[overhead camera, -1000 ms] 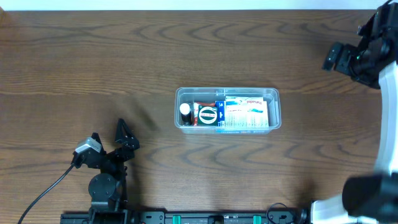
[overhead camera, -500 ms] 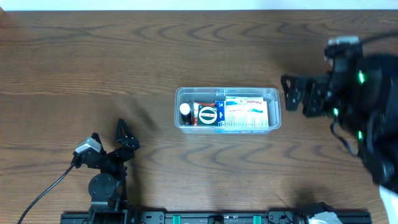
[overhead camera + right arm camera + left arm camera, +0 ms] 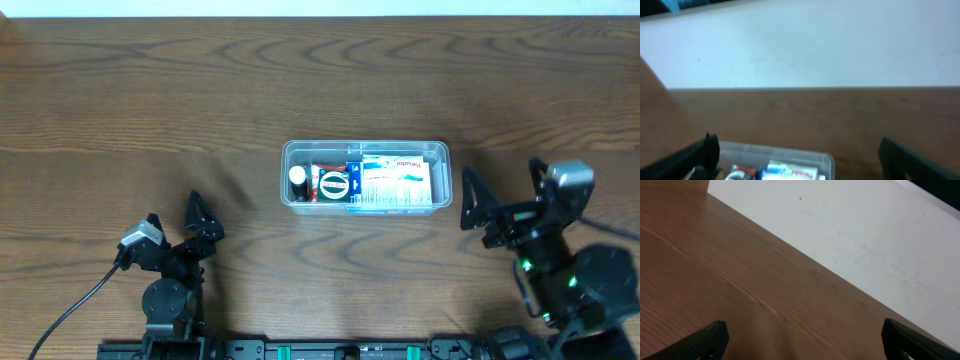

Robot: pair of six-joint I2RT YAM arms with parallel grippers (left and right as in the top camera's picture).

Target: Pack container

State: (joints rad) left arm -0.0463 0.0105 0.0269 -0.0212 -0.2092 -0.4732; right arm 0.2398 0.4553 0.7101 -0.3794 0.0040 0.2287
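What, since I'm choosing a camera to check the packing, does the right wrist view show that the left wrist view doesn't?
Only right wrist: the clear container with a blue-and-white box inside, plus the right pincer. Only left wrist: the left pincer, nothing else of its own. Both: brown wooden table, a pale surface beyond it, each pincer open and empty.

Container [image 3: 365,145] at table [image 3: 200,90] centre; left pincer [image 3: 173,212] front-left, right pincer [image 3: 503,182] right.

The table [image 3: 200,90] is brown with wavy wood lines. The container [image 3: 366,145] is clear. The box [image 3: 400,182] in it is white and blue. The far wall [image 3: 865,230] is white.
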